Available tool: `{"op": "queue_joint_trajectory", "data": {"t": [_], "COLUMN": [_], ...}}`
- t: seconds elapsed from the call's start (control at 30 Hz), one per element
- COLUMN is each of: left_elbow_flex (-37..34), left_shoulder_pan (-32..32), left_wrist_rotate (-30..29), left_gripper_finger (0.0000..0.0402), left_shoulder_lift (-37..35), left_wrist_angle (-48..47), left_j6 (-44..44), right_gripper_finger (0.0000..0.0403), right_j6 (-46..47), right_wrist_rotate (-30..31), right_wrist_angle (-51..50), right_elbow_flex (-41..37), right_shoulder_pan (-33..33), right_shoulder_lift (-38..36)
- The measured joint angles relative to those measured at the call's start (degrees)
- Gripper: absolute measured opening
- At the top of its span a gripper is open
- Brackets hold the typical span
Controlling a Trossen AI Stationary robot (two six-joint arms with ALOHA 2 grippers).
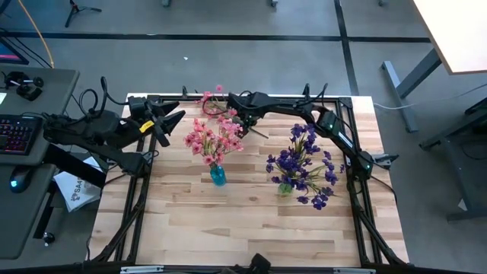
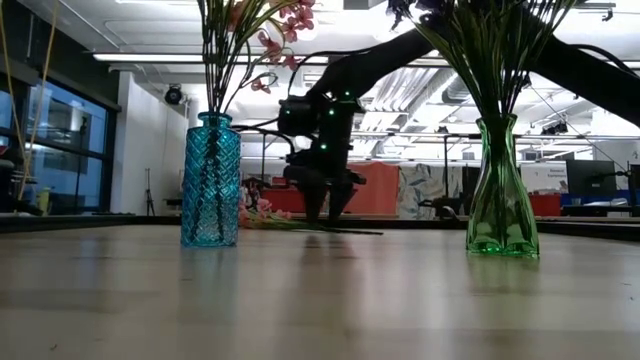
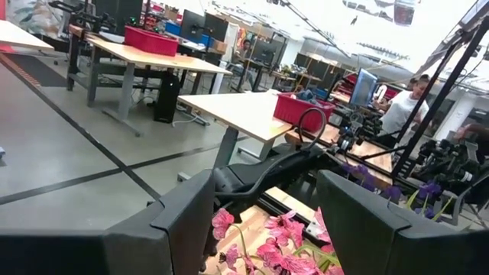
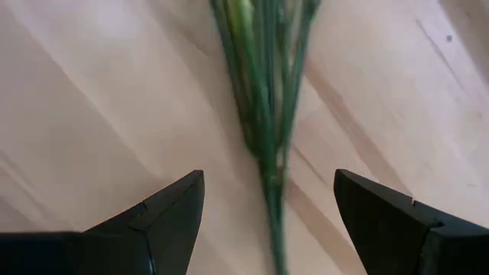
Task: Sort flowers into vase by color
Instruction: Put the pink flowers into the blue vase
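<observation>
Pink sprig (image 4: pixel 267 114): lying flat on the table (image 1: pixel 228 221), between the spread fingers.
Right gripper (image 4: pixel 267 202): wide open, holding nothing.
Left gripper (image 1: pixel 173 122): open, empty, at the table's edge.

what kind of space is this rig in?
Likely an open robotics lab or workshop: rows of workbenches carrying red bins and monitors, exposed ceiling ducts, and a wooden table with arms mounted.

Pink flowers (image 1: pixel 213 138) stand upright in a blue vase (image 1: pixel 218 176) beside purple flowers (image 1: pixel 304 164) in a green vase (image 2: pixel 500 190). One more pink sprig (image 1: pixel 211 101) lies flat near the desk's far edge, green stems bunched together.
</observation>
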Motion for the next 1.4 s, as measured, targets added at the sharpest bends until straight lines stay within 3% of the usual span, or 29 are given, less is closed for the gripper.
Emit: {"op": "queue_joint_trajectory", "data": {"t": [0.1, 0.23, 0.5, 0.77, 0.9, 1.07, 1.23, 1.4], "left_elbow_flex": [0.00, 0.00, 0.00, 0.00, 0.00, 0.00, 0.00, 0.04], "left_shoulder_pan": [0.00, 0.00, 0.00, 0.00, 0.00, 0.00, 0.00, 0.00], "left_wrist_rotate": [-0.01, 1.34, 1.51, 1.52, 1.52, 1.54, 1.31, -3.69], "left_gripper_finger": [0.0218, 0.0218, 0.0218, 0.0218, 0.0218, 0.0218, 0.0218, 0.0218], "left_shoulder_lift": [0.02, 0.04, 0.04, 0.09, -0.02, -1.85, -3.99, -4.64], "left_wrist_angle": [-0.05, -0.14, -0.14, -0.53, -0.09, 3.67, 6.49, 8.21], "left_j6": [-0.01, -0.05, -1.57, -2.94, -2.69, 0.82, 5.51, 8.58], "right_gripper_finger": [0.0287, 0.0275, 0.0145, 0.0081, 0.0013, 0.0003, 0.0002, 0.0001], "right_j6": [-1.06, -3.64, -5.78, -9.27, -12.66, -14.45, -14.43, -12.28], "right_wrist_rotate": [-1.98, 0.60, -2.62, -2.59, -3.73, -7.32, -9.19, -10.03], "right_wrist_angle": [-1.70, -5.58, -8.83, -6.60, -7.73, -11.77, -9.66, -6.21], "right_elbow_flex": [0.00, 0.00, -2.58, -8.74, -9.05, -10.00, -9.53, -9.77], "right_shoulder_pan": [-0.89, -0.75, -0.97, 1.49, 1.71, 0.32, -2.61, -5.60], "right_shoulder_lift": [-0.11, 0.15, 0.08, -0.58, -1.68, -5.67, -15.13, -23.60]}}
